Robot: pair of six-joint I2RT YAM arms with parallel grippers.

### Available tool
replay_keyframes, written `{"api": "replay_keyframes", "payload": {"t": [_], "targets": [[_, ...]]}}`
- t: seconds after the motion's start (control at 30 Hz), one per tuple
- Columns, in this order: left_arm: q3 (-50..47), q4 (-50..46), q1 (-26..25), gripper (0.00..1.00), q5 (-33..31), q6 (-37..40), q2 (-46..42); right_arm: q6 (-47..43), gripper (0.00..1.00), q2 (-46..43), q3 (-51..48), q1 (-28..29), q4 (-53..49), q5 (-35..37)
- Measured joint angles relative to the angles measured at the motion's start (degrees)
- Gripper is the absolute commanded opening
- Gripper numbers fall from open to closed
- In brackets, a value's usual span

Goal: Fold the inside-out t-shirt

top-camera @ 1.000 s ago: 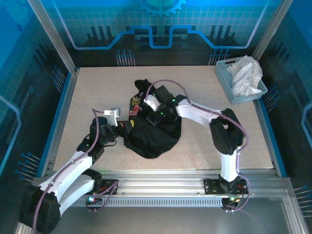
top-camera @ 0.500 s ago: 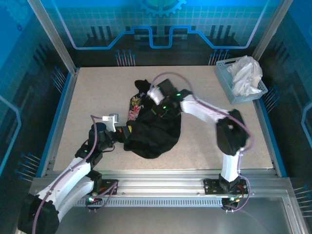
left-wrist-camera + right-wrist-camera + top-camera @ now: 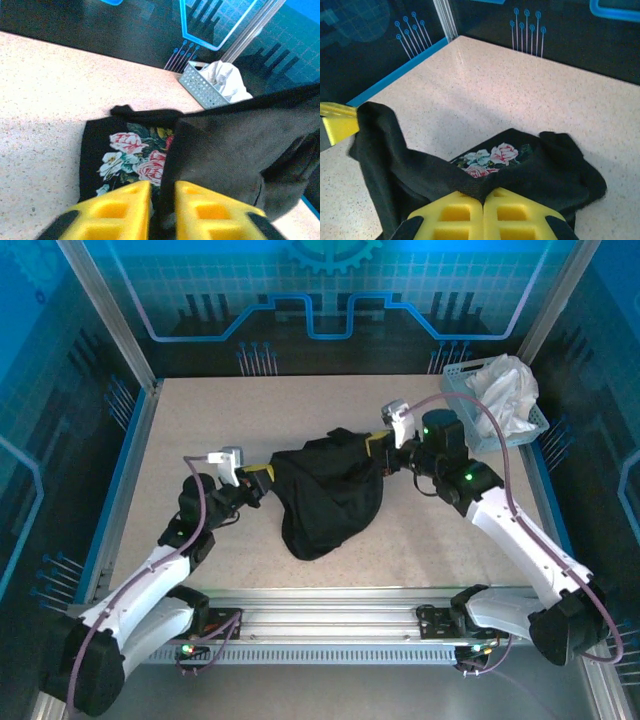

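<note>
The right jaws are pinched shut on the t-shirt (image 3: pixel 330 495); the left jaws are barely parted around its cloth. It is stretched between them over the tabletop (image 3: pixel 200 420).

Matt black cloth t-shirt (image 3: pixel 330 500) on speckled matt table (image 3: pixel 200 420)

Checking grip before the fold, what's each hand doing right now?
Left hand: closed, holding the black t-shirt.
Right hand: closed, holding the same t-shirt.

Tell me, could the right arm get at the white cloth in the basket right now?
Probably not yet: the right gripper is shut on the t-shirt. The white cloth lies close, nothing between.
</note>
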Motion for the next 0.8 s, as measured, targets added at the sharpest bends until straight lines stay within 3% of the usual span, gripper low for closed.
{"api": "replay_keyframes", "payload": {"t": [0.2, 0.37, 0.63, 0.8], "targets": [[-5.77, 1.31, 0.0, 0.54, 4.33, -0.74, 2.54, 0.96, 0.0, -0.35, -3.1, 0.04, 1.07, -1.46], [-4.92, -1.49, -2.08, 0.71, 4.09, 0.92, 0.52, 0.39, 0.0, 1.18, -0.57, 0.33, 0.59, -4.24], [13.35, -9.27, -14.73, 0.89, -2.91, 16.26, 9.4, -1.73, 0.0, 3.56, 3.67, 0.92, -1.42, -7.87], [22.6, -13.73, -18.25, 0.86, -5.07, 24.7, 19.87, -2.34, 0.0, 4.44, 4.33, 0.94, -2.6, -9.09]]}}
